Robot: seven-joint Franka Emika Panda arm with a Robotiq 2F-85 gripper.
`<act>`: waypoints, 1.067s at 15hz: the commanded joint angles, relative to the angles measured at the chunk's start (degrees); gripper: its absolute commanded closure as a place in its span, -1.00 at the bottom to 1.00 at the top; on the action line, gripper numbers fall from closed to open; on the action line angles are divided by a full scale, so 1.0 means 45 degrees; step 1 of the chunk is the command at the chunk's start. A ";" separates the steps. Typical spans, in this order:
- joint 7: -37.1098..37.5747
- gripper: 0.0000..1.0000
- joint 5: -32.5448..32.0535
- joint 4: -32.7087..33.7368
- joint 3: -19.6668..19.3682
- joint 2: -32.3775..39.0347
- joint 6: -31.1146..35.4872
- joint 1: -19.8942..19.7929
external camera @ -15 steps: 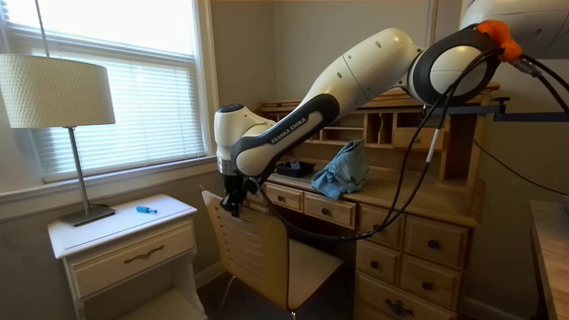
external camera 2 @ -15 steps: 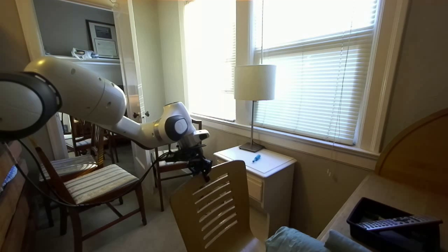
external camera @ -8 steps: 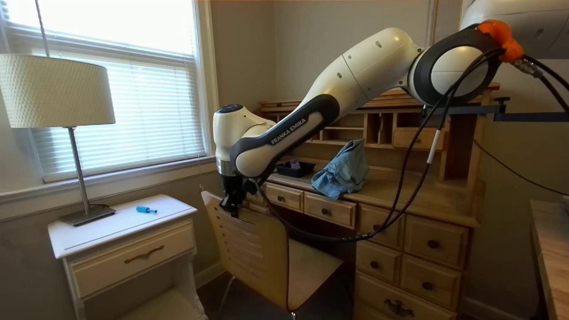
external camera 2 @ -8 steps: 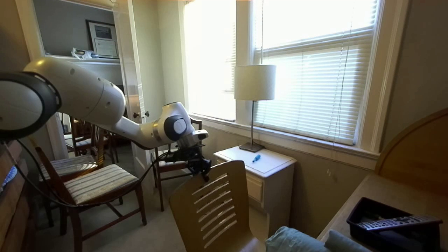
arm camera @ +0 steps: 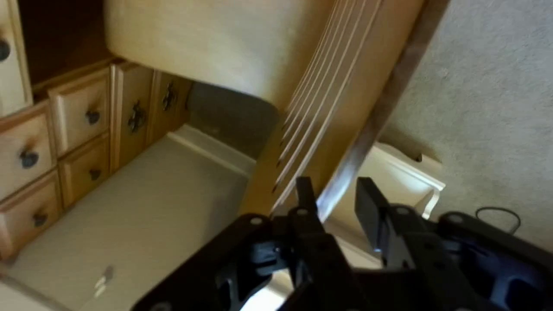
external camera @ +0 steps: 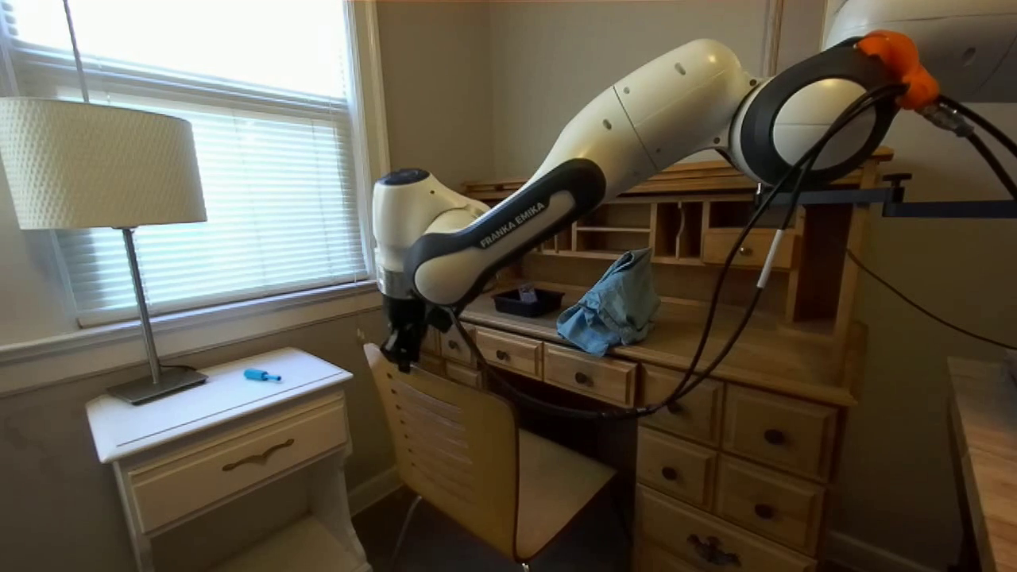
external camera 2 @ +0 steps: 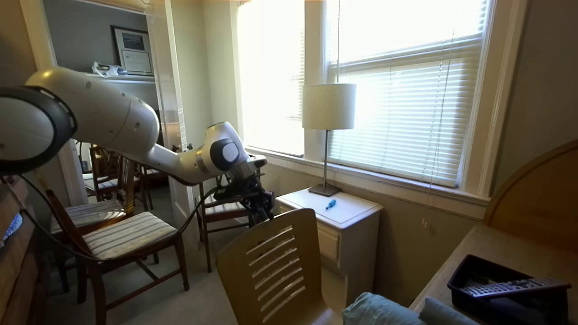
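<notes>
Wrist view shows the pincer [arm camera: 333,185] spread apart, near the chair back [arm camera: 367,77].

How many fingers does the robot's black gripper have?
2 on the gripper: in the wrist view, one black finger is on the picture's left, the other finger on its right, with the edge of the tan slotted wooden chair back showing between.

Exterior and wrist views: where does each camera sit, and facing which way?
In an exterior view: camera behind the chair, facing the hutch desk; arm across centre.
In an exterior view: beside the hutch desk, facing window blinds and nightstand; arm at image left.
Wrist view: on the arm's end, looking down over the chair; parted jaws at bottom.
Both exterior views share the table lamp.
</notes>
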 commanded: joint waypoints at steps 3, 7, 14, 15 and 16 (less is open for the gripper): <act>-0.1084 -0.56 -0.0309 0.1247 -0.0289 -0.0974 0.1524 -0.0096; -0.0463 -1.00 0.0288 0.1146 0.0060 -0.0781 0.2185 -0.0715; 0.2244 -1.00 0.0891 0.0737 0.0281 0.0072 0.2002 -0.1526; 0.2822 -1.00 0.0824 0.0707 0.0187 0.0205 0.1993 -0.1550; 0.3424 -1.00 0.0733 0.0646 0.0055 0.0297 0.1975 -0.1540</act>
